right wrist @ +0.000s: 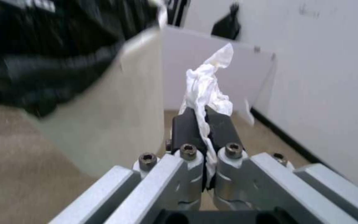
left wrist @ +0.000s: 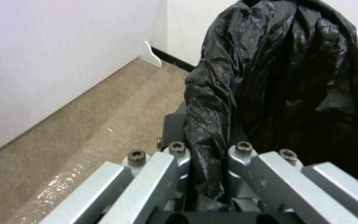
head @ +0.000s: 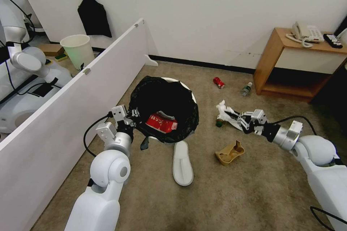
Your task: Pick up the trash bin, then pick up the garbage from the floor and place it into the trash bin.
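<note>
Fingers of the left gripper [head: 132, 117] clench the round white black-bagged trash bin [head: 164, 110] at centre frame; right gripper [head: 231, 114] grasps crumpled white tissue [head: 222, 110] beside it.

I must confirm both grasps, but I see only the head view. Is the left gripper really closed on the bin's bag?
Observer: Yes. In the left wrist view the left gripper pinches a fold of the black bag at the bin rim.
Operator: And the right gripper, does it hold something?
Observer: The right wrist view shows the right gripper shut on a white tissue, which sticks out past the fingertips.
Operator: Is the tissue near the bin?
Observer: In that view the bin's pale wall stands close beside the tissue, apart from it.
</note>
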